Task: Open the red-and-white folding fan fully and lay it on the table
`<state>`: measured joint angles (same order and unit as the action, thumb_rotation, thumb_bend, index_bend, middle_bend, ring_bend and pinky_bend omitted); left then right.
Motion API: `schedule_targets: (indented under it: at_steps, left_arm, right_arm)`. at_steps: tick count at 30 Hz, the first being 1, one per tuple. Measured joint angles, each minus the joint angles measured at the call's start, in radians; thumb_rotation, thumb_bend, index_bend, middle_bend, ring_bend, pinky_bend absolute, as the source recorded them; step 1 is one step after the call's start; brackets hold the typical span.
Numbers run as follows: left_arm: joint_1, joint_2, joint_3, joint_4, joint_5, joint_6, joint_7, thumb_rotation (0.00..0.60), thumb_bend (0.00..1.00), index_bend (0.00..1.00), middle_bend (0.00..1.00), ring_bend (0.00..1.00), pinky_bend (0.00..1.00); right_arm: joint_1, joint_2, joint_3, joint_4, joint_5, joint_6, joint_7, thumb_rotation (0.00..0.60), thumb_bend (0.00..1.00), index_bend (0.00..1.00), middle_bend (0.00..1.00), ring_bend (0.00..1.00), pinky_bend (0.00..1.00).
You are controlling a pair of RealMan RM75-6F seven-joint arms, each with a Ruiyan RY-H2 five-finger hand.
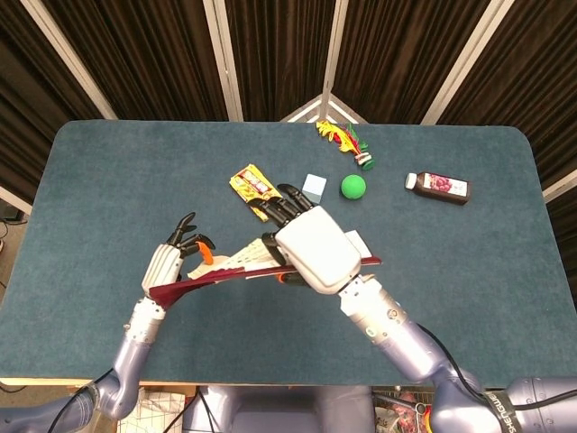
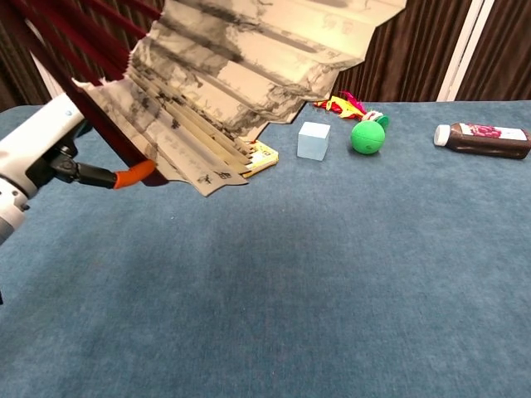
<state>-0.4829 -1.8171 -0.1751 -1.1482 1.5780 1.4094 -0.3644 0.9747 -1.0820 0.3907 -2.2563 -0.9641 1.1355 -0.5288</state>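
The folding fan (image 1: 236, 264) hangs partly spread above the table's front middle, between my two hands. Its dark red ribs run from lower left to right, and its pale pleats show between them. My left hand (image 1: 171, 263) holds the fan's left end, one orange fingertip at its edge. My right hand (image 1: 313, 248) lies over the right part and grips it, hiding the paper beneath. In the chest view the fan (image 2: 249, 66) fills the upper left, its ink-painted pleats fanned out, with my left hand (image 2: 46, 149) under its left side. The right hand is hidden there.
A yellow snack packet (image 1: 252, 184), a pale blue cube (image 1: 313, 188) and a green ball (image 1: 352, 187) lie just beyond the hands. A dark bottle (image 1: 439, 188) lies at the right, and a feathered toy (image 1: 343, 139) sits near the table's (image 1: 108, 180) far edge.
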Motion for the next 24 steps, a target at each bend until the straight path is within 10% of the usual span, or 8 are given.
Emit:
schedule_targets:
  at_steps: [24]
  left_arm:
    - [-0.002,0.049,-0.020,0.213,0.049,0.167,-0.042,0.600,0.47,0.71,0.40,0.00,0.19]
  right_arm:
    - [-0.142,0.085,-0.048,0.164,-0.136,-0.019,0.275,0.600,0.40,0.87,0.21,0.23,0.14]
